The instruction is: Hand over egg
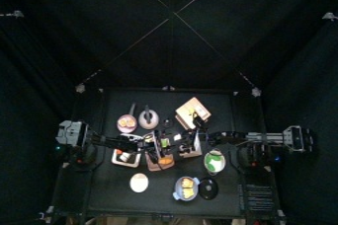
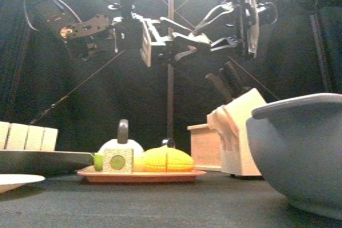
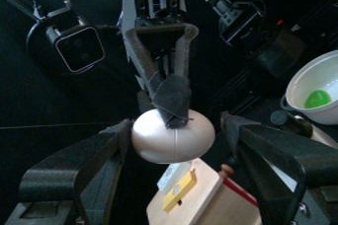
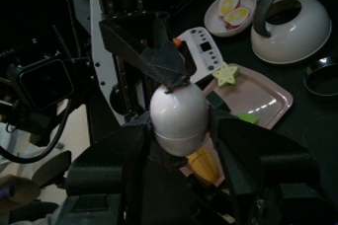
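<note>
**benchrat:** black curtains are hanging all round, and the small black desk is sitting in the middle with stuff spread over it. Where's the egg sitting?

**servo_sam:** it isn't lying on the desk at all. The white egg is hanging in the air over the middle of the desk, right where the two arms are meeting. The right end effector is gripping it; from the left wrist camera one of its dark fingers is pressing against the egg's upper end.

**benchrat:** and the left one?

**servo_sam:** the left end effector is standing wide open, with one jaw on each side of the egg. They're coming close, but I can't tell if they're touching it.

**benchrat:** what's lying underneath?

**servo_sam:** a white kettle, a pink tray and a small plate with egg halves are showing past the egg. A white bowl is holding something green. At the desk's front edge a big grey bowl is filling the corner.
</note>
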